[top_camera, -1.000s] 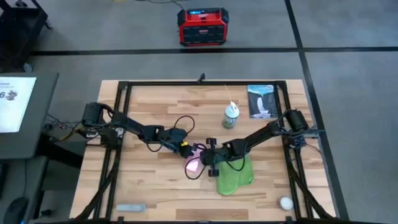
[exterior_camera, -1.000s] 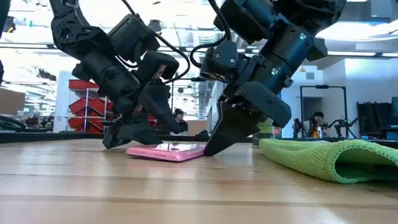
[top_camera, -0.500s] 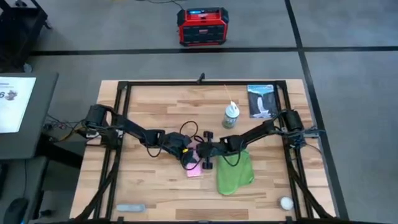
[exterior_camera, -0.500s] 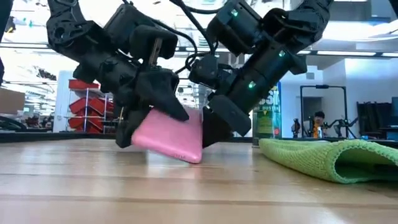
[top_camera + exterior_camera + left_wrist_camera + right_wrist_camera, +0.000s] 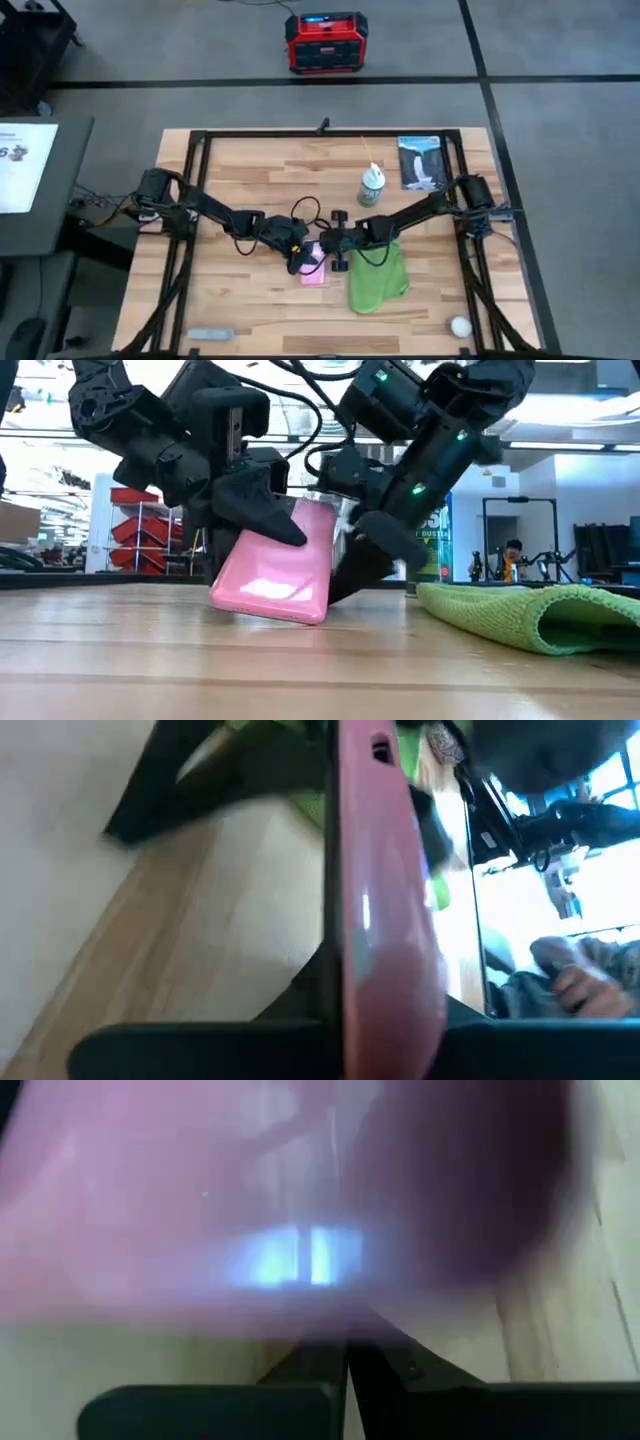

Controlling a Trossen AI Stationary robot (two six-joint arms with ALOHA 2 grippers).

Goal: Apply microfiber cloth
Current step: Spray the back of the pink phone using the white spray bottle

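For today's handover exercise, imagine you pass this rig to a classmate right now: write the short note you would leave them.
Left gripper: at table centre, shut on the pink phone, which stands tilted with its lower edge on the table.
Right gripper: against the phone's other side, propping it; whether its fingers are open or shut cannot be told.
Microfiber cloth: lying crumpled on the table beside the phone, under the right arm, held by neither gripper.
Done: phone tipped up off the table.
Left: pick up the cloth and apply it to the phone.
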